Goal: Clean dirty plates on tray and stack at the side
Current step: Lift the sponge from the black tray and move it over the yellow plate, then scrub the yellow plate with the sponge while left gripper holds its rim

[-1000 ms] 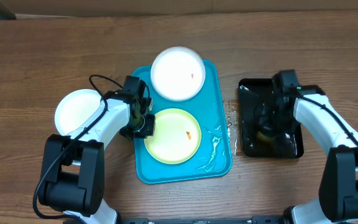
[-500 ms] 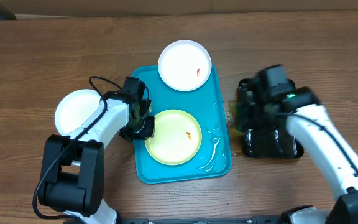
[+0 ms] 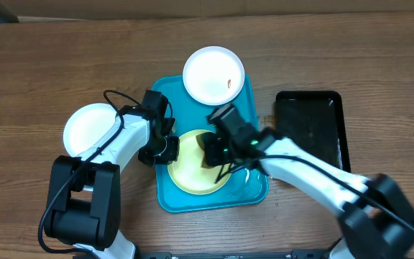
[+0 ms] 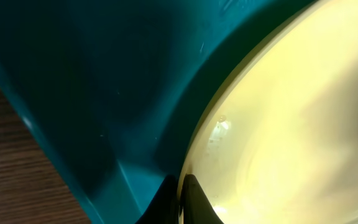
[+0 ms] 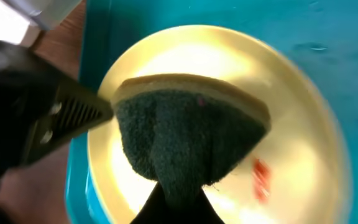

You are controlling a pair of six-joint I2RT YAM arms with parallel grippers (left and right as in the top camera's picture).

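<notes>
One of three done, by my reckoning, with two to go. Far left, a round white plate (image 3: 90, 126) sits on the wooden table (image 3: 34, 72), off the tray, with no smear that I can see; I'd call that one cleaned and parked at the side. Next, my left gripper (image 3: 165, 149) is at the left rim of the pale yellow-green round plate (image 3: 191, 176), which lies in the large turquoise plastic tray (image 3: 254, 115); the left wrist view shows what overhead can't, the two fingertips pinched on that rim. Moving right, the right gripper (image 3: 214, 150) hangs over the same plate; its wrist view shows the fingers clamped on a dark green sponge with a yellow backing (image 5: 185, 137), and an orange-red smear (image 5: 261, 177) just beside it, not yet wiped; overhead, the arm hides that. Further back, the second white plate (image 3: 213, 75) overhangs the tray's far rim, its red mark (image 3: 230, 82) untouched; far right lies the narrow black tray (image 3: 309, 129).
</notes>
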